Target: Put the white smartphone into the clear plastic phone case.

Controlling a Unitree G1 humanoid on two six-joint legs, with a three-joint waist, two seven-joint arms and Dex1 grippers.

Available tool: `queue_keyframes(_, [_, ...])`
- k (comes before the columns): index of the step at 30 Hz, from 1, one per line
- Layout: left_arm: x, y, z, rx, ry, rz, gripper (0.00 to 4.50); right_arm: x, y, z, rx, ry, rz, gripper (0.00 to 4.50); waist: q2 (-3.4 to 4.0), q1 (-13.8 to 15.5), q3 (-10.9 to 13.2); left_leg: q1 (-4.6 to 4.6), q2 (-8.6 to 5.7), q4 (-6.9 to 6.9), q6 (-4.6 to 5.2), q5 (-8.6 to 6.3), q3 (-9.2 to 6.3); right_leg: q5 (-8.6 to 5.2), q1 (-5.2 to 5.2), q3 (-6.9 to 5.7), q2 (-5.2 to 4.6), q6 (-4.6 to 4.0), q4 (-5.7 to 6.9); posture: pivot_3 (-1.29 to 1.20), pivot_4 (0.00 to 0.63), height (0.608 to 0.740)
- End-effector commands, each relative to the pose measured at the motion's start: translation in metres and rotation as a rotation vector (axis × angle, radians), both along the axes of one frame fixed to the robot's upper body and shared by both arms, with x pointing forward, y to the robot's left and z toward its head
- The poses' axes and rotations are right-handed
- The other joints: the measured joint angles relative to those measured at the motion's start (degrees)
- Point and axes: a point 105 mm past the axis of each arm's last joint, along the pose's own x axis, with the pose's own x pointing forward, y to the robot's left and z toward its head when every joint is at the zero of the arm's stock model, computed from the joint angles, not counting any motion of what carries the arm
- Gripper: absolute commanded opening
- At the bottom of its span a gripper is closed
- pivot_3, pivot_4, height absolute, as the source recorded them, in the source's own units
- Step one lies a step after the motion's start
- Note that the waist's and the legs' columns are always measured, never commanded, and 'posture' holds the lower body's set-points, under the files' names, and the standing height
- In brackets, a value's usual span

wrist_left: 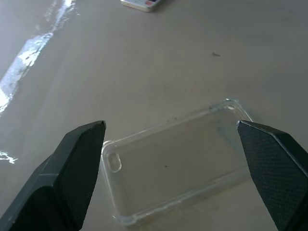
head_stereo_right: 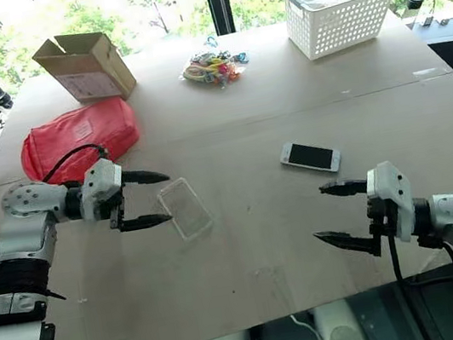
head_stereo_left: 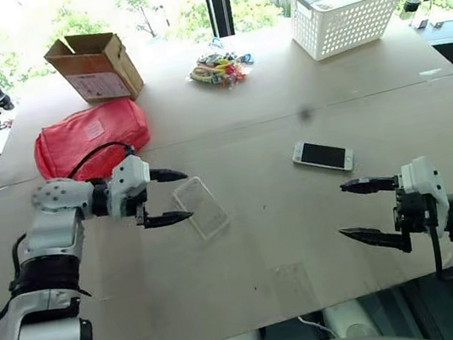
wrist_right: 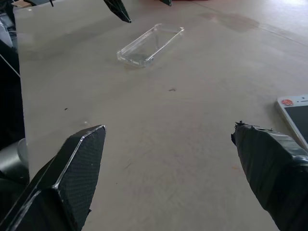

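The clear plastic phone case point(head_stereo_left: 201, 207) lies flat and empty on the table, left of centre; it also shows in the left wrist view point(wrist_left: 175, 163) and the right wrist view point(wrist_right: 150, 44). My left gripper point(head_stereo_left: 177, 195) hovers just to its left, open, with its fingertips pointing at the case and nothing between them. The white smartphone point(head_stereo_left: 322, 155) lies screen up to the right of centre, apart from the case. My right gripper point(head_stereo_left: 359, 209) stands open near the front right, below the phone, holding nothing.
A red bag point(head_stereo_left: 88, 138) lies behind my left arm. At the back stand a cardboard box point(head_stereo_left: 94, 66), a pile of colourful small items point(head_stereo_left: 220, 68) and a white basket point(head_stereo_left: 343, 6). The table's front edge point(head_stereo_left: 259, 320) runs close below my right gripper.
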Motion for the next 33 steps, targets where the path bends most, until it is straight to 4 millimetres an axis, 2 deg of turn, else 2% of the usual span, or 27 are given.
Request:
queue_keyframes(1, [-0.006, 0.003, -0.008, 0.113, 0.01, -0.074, 4.44, -0.003, 0.003, 0.006, 0.0, -0.042, 0.019, 4.5, 0.0, 0.1, 0.0, -0.01, 0.01, 0.02, 0.0, 0.0, -0.01, 0.0, 0.0, 0.0, 0.0, 0.0, 0.0, 0.0, 0.15, 0.74])
queue_keyframes(8, [-0.006, -0.017, -0.028, 0.153, 0.001, -0.203, 4.44, -0.008, 0.004, 0.003, 0.004, -0.038, -0.005, 4.5, 0.0, 0.7, 0.0, -0.13, 0.01, 0.09, 0.0, 0.0, -0.03, 0.0, -0.02, -0.04, -0.03, 0.0, -0.05, 0.0, 0.15, 0.74])
queue_keyframes(13, [-0.001, -0.033, -0.038, 0.124, 0.01, -0.227, 4.44, -0.01, 0.006, 0.005, 0.019, -0.048, -0.019, 4.5, 0.0, 1.0, 0.0, -0.1, -0.02, 0.1, 0.0, 0.0, -0.03, 0.0, 0.0, -0.05, -0.03, 0.0, -0.02, 0.0, 0.15, 0.74])
queue_keyframes(16, [-0.002, -0.03, -0.041, 0.159, 0.043, -0.225, 3.68, -0.009, 0.006, 0.009, 0.031, -0.066, -0.03, 4.5, 0.01, 1.2, 0.0, -0.08, -0.02, 0.12, 0.0, 0.0, -0.01, 0.0, 0.0, -0.03, -0.02, 0.01, -0.01, 0.0, 0.15, 0.74])
queue_keyframes(19, [-0.002, -0.025, -0.042, 0.19, 0.068, -0.214, 2.59, -0.007, 0.007, 0.01, 0.027, -0.075, -0.036, 4.5, 0.03, 1.3, 0.0, -0.06, -0.02, 0.14, 0.0, 0.0, -0.02, 0.01, 0.02, -0.02, -0.02, 0.01, 0.01, 0.0, 0.15, 0.74])
queue_keyframes(21, [-0.001, -0.024, -0.041, 0.192, 0.067, -0.212, 1.57, -0.006, 0.007, 0.011, 0.027, -0.079, -0.036, 4.5, 0.07, 1.5, -0.1, -0.04, -0.02, 0.15, 0.01, 0.0, -0.04, 0.0, 0.05, -0.04, -0.02, 0.01, 0.02, 0.0, 0.15, 0.74])
queue_keyframes(22, [-0.001, -0.024, -0.04, 0.189, 0.066, -0.212, 1.22, -0.006, 0.007, 0.011, 0.026, -0.081, -0.037, 4.5, 0.12, 1.5, -0.1, -0.03, -0.02, 0.16, 0.01, 0.0, -0.03, 0.0, 0.06, -0.04, -0.01, 0.01, 0.02, 0.0, 0.15, 0.74])
queue_keyframes(23, [-0.001, -0.025, -0.04, 0.186, 0.066, -0.212, 1.11, -0.005, 0.006, 0.011, 0.025, -0.082, -0.037, 4.5, 0.12, 1.5, -0.1, -0.03, -0.02, 0.18, 0.01, 0.0, -0.03, 0.0, 0.06, -0.04, -0.01, 0.01, 0.03, 0.0, 0.15, 0.74])
queue_keyframes(24, [-0.001, -0.026, -0.039, 0.18, 0.065, -0.212, 0.42, -0.005, 0.006, 0.011, 0.023, -0.084, -0.038, 4.5, 0.12, 1.5, -0.1, -0.02, -0.02, 0.19, 0.02, 0.0, -0.03, 0.0, 0.07, -0.04, 0.0, 0.01, 0.05, 0.0, 0.15, 0.74])
queue_keyframes(25, [-0.001, -0.028, -0.039, 0.174, 0.064, -0.214, 0.02, -0.004, 0.006, 0.011, 0.022, -0.084, -0.038, 4.5, 0.13, 1.5, -0.1, -0.02, -0.01, 0.21, 0.02, 0.01, -0.03, 0.0, 0.07, -0.04, 0.01, 0.01, 0.06, 0.0, 0.15, 0.74])
queue_keyframes(29, [-0.003, -0.038, -0.038, 0.133, 0.079, -0.222, 0.02, -0.003, 0.006, 0.012, 0.02, -0.087, -0.036, 4.5, 0.14, 1.5, -0.1, -0.01, 0.0, 0.24, 0.02, 0.01, -0.03, 0.0, 0.08, -0.04, 0.02, 0.01, 0.1, 0.0, 0.15, 0.74])
queue_keyframes(33, [-0.003, -0.061, -0.035, 0.029, 0.1, -0.199, 0.02, -0.003, 0.005, 0.013, 0.015, -0.088, -0.036, 4.5, 0.15, 1.7, -0.1, -0.08, -0.02, 0.29, 0.02, 0.01, -0.03, 0.0, 0.07, -0.04, -0.01, 0.01, 0.07, 0.0, 0.15, 0.74])
